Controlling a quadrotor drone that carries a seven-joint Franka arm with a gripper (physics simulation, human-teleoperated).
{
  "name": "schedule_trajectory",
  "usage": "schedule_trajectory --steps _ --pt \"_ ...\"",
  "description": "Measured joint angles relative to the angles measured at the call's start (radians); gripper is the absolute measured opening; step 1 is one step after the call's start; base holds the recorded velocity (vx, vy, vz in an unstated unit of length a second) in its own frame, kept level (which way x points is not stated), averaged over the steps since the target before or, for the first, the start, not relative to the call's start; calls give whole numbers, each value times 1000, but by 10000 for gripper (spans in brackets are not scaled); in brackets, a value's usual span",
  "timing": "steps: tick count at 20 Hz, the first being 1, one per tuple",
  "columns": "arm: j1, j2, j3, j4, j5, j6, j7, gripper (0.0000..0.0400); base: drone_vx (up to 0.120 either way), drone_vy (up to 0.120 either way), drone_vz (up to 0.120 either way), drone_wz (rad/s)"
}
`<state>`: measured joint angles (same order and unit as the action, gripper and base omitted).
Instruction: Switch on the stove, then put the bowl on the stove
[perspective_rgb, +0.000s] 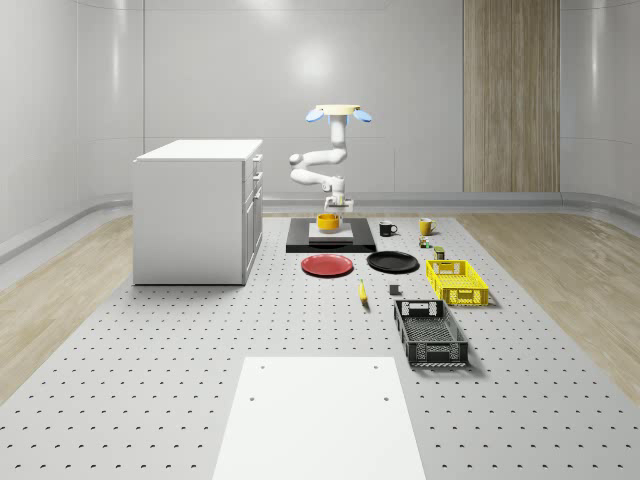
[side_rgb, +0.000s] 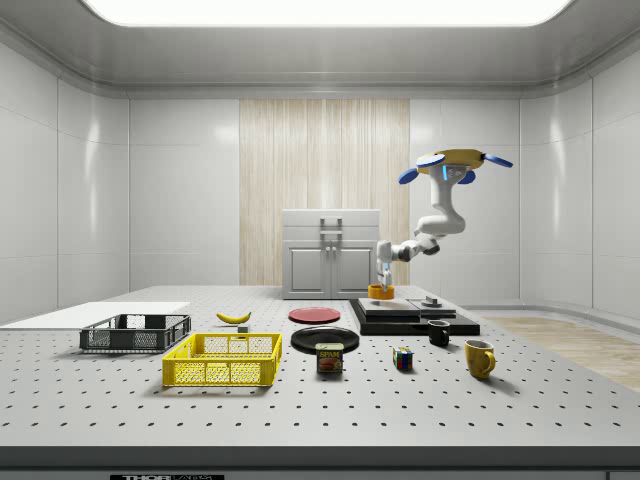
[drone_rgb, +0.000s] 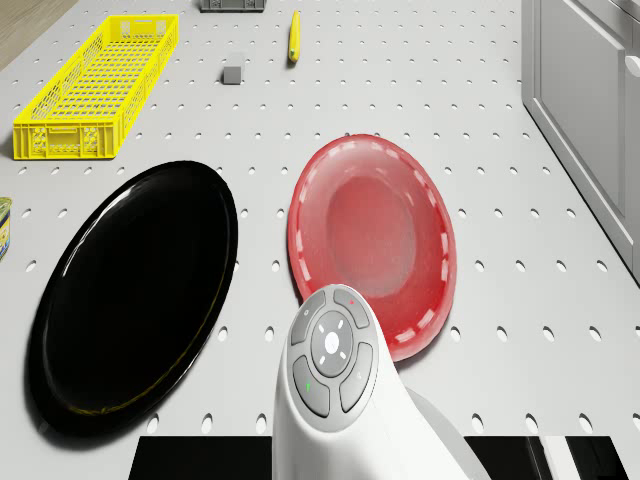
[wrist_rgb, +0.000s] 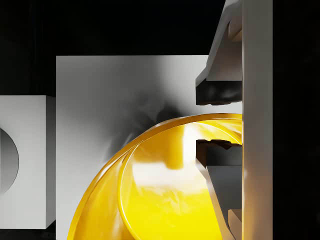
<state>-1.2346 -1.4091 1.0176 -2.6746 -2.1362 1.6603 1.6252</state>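
Note:
The yellow bowl (perspective_rgb: 328, 221) (side_rgb: 380, 292) (wrist_rgb: 165, 190) sits on the white top of the black stove (perspective_rgb: 300, 245) (side_rgb: 400, 316). The drone (perspective_rgb: 337, 112) (side_rgb: 458, 160) hovers above the stove's far side, its arm bent down to the bowl. My gripper (perspective_rgb: 332, 207) (side_rgb: 383, 283) (wrist_rgb: 220, 122) is open and straddles the bowl's rim. One pad (wrist_rgb: 220, 92) is outside the wall, the other (wrist_rgb: 217, 152) inside, with a gap on both sides. A small grey knob (side_rgb: 432, 300) stands on the stove at the side view's right.
A white cabinet (perspective_rgb: 195, 210) stands left of the stove. In front lie a red plate (perspective_rgb: 327, 265) (drone_rgb: 370, 240) and a black plate (perspective_rgb: 392, 262) (drone_rgb: 130, 290). Two mugs (perspective_rgb: 386, 228), a yellow basket (perspective_rgb: 456, 281), a black basket (perspective_rgb: 430, 333) and a banana (perspective_rgb: 362, 293) are to the right.

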Motion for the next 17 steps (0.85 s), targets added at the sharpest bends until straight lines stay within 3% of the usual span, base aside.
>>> schedule_trajectory --steps 4,6,9,12,17 --pt "-7 8 -31 22 -30 17 -3 100 0 0 0 0" --pt "-9 11 -41 28 -39 21 -4 218 0 0 0 0" --pt "-5 13 -36 24 -36 15 -5 314 0 0 0 0" --pt "1 12 -20 12 -22 3 -5 359 0 0 0 0" --pt "6 12 -7 2 -11 -8 -6 386 0 0 0 0"
